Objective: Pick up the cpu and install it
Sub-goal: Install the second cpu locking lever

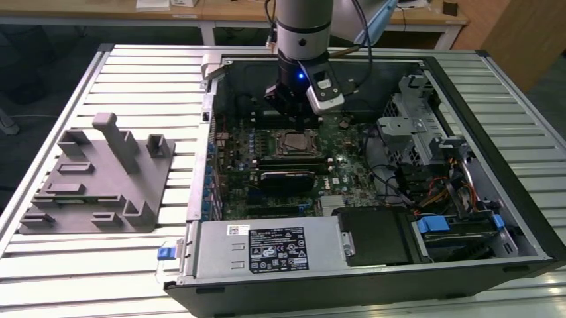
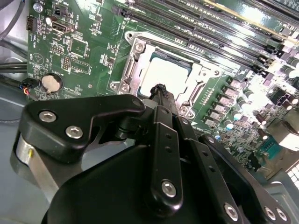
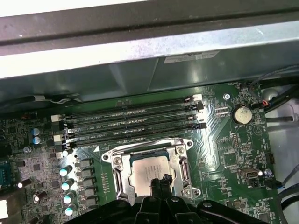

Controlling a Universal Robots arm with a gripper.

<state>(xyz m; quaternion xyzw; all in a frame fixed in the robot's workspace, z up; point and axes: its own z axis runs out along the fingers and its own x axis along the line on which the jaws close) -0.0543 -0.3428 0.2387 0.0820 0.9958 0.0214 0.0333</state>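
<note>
Silver-white square cpu (image 3: 148, 171) sits flat inside the metal-edged socket frame (image 3: 180, 161) on the green motherboard (image 3: 233, 154), seen in both wrist views; in the second wrist view the cpu (image 2: 168, 74) lies in the frame (image 2: 133, 63) with the board (image 2: 84, 42) around it. In the exterior view the cpu (image 1: 289, 141) is in the middle of the open black computer case (image 1: 460, 218), which lies on a white slatted metal table (image 1: 115, 265).

Black gripper (image 3: 159, 183) hangs just above the near edge of the cpu, fingertips pressed together into one narrow tip with nothing between them; whether the tip touches the chip, cannot tell. Same closed tip in the second wrist view (image 2: 160, 88). In the exterior view the gripper (image 1: 292, 109) hangs from the grey arm (image 1: 305, 26) over the socket area, a blue light lit on the wrist.

Four long dark memory slots (image 3: 133, 122) run beside the socket frame. Round silver coin battery (image 3: 241, 114) sits well apart from the socket. Large grey box with white label (image 1: 270, 248) fills the case's near edge. Grey plastic fixture block (image 1: 97, 179) stands on the table at the exterior view's left, apart from the case.
</note>
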